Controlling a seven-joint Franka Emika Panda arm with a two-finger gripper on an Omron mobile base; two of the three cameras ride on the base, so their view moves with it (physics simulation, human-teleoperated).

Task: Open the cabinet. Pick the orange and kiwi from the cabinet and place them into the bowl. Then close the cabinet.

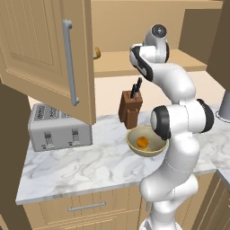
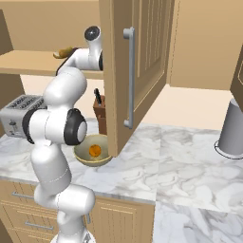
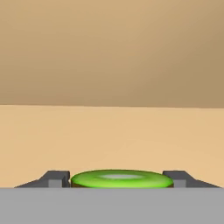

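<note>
Marble counter (image 1: 90,166) runs under the wall cabinet (image 1: 49,54), whose doors stand swung wide, one in each base view. On the counter the bowl (image 1: 146,143) holds the orange (image 1: 143,142), with a knife block (image 1: 130,109) at its 11 o'clock and a toaster (image 1: 58,127) well off toward 9 o'clock in the left base view. My arm reaches up onto the cabinet shelf (image 3: 112,140). In my hand view the kiwi (image 3: 121,179) lies on that shelf right between my two fingertips, one tip (image 3: 56,179) at its 9 o'clock and the other at its 3 o'clock, both just beside its ends. My pincer (image 3: 118,180) stands apart around the fruit; whether the tips already press it I cannot tell. A tan-brown roundish item (image 1: 96,53) sits on the shelf.
</note>
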